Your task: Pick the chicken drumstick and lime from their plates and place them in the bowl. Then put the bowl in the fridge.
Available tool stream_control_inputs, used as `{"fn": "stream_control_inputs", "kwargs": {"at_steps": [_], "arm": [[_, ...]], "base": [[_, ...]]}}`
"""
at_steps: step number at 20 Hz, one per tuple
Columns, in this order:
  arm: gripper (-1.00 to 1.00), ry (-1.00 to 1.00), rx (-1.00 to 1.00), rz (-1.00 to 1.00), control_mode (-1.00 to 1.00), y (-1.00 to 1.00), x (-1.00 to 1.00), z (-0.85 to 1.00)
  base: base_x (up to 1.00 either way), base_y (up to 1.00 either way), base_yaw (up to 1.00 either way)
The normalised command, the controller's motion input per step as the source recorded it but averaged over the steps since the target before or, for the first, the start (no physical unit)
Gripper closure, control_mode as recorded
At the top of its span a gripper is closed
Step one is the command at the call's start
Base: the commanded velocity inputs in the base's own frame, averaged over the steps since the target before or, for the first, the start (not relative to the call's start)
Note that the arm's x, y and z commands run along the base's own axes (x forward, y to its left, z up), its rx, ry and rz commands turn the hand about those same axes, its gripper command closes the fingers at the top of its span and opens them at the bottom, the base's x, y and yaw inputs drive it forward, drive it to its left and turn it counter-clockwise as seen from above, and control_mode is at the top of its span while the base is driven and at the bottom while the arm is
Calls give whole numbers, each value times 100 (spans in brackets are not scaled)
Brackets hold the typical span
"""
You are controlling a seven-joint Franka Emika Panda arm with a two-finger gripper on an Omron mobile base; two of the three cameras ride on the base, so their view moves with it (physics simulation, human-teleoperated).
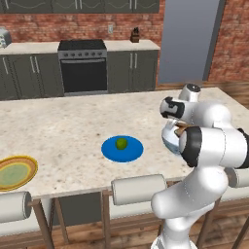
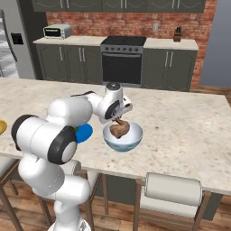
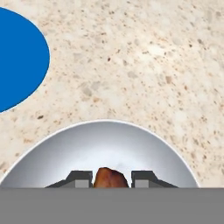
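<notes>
The jaws are clamped on the drumstick [image 3: 111,178], holding it above the bowl [image 2: 122,137] on the bench [image 2: 180,122]. Well off to one side of them, the lime [image 1: 121,143] rests on the blue plate [image 1: 111,151].

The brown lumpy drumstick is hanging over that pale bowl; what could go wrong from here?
1. The gripper holds the brown lumpy drumstick above the rounded pale blue-white bowl; released off-centre, it might tip the bowl or bounce out.
2. The small round green lime sits loose on the flat bright blue plate; it could roll when grasped.
</notes>
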Motion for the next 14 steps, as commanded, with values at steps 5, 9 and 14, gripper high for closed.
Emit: {"fn": "stream_control_inputs", "kwargs": {"at_steps": [5,9,14], "arm": [[100,-8,0,7,-100,-12,19,-6],[100,-3,0,4,-100,-18,-1,0],[100,0,-3,0,-100,-16,-10,0]], "base": [[0,0,0],[0,0,0],[0,0,0]]}}
